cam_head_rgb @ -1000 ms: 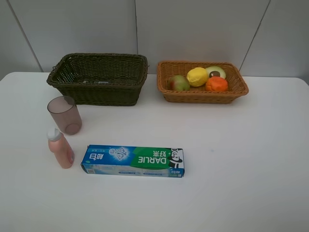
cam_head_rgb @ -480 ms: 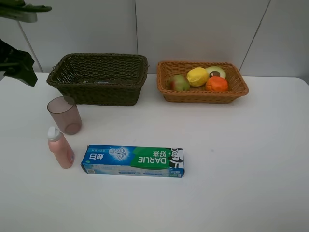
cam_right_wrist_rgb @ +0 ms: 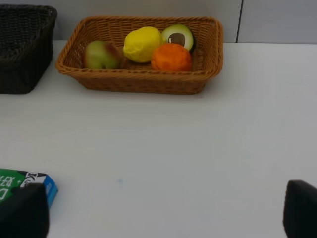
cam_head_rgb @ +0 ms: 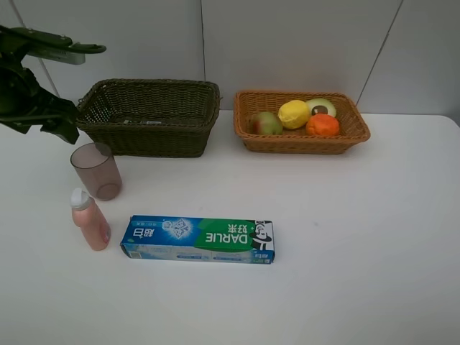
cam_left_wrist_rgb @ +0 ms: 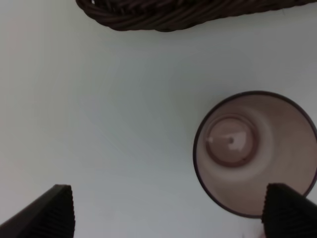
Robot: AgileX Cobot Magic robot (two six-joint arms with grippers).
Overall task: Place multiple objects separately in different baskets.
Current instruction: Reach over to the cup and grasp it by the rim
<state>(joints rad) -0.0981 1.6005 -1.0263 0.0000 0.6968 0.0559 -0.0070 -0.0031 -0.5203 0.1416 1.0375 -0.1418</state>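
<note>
My left gripper point(cam_head_rgb: 56, 121) hangs open above the table's far left, just behind the translucent mauve cup point(cam_head_rgb: 96, 170). In the left wrist view its fingertips point(cam_left_wrist_rgb: 55, 212) stand wide apart, with the upright, empty cup point(cam_left_wrist_rgb: 255, 153) by one of them. A pink white-capped bottle point(cam_head_rgb: 89, 220) stands in front of the cup. The blue-green DARLIE toothpaste box point(cam_head_rgb: 198, 239) lies flat mid-table. The light tan basket point(cam_head_rgb: 302, 144) holds a round red-green fruit point(cam_head_rgb: 264, 123), lemon point(cam_head_rgb: 294, 113), halved avocado point(cam_head_rgb: 321, 107) and orange point(cam_head_rgb: 323, 125). My right gripper point(cam_right_wrist_rgb: 161, 218) is open and holds nothing.
The dark brown-green basket point(cam_head_rgb: 147, 141) stands at the back left, next to the tan one; its rim point(cam_left_wrist_rgb: 163, 17) shows in the left wrist view. A grey wall rises behind both baskets. The white table's front right is bare.
My left arm has come into the high view from the upper left and moved right and down, toward the cup. No object has shifted.
</note>
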